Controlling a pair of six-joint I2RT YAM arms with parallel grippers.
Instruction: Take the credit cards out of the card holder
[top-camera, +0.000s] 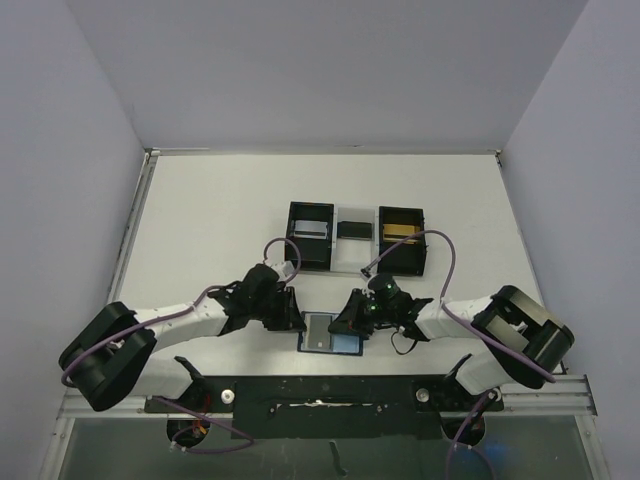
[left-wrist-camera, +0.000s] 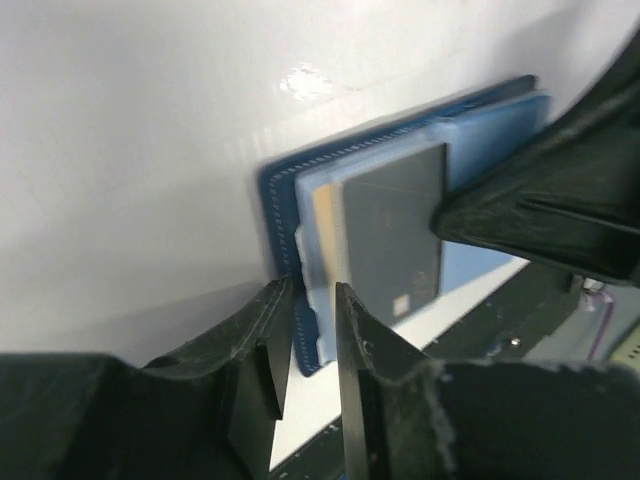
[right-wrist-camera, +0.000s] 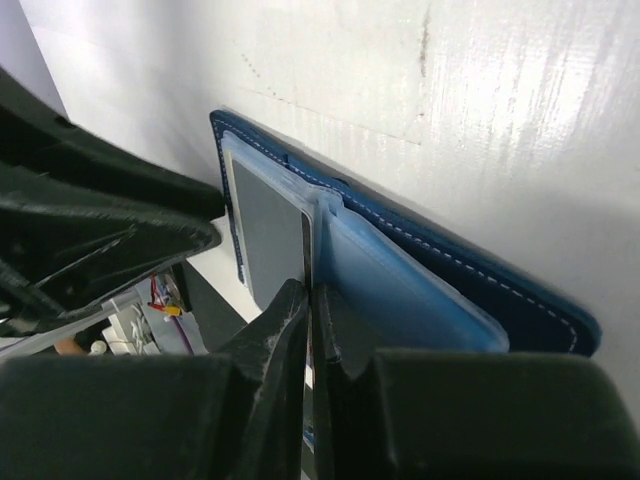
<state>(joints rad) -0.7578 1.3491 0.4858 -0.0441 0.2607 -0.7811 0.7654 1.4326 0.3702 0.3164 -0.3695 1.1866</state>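
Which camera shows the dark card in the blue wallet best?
The left wrist view: the dark card lies face on, nearly whole, in the blue wallet. The right wrist view catches it at a steep slant, partly behind the right fingers. The top view shows only a small grey patch.

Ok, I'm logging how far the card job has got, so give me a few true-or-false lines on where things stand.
1. The wallet lies open. True.
2. A dark card sits in it. True.
3. The right gripper is wide open. False: its fingers are shut.
4. Both black boxes are empty. False: the left box holds a silver card, the right box a gold card.
5. The left gripper is at the wallet's edge. True.
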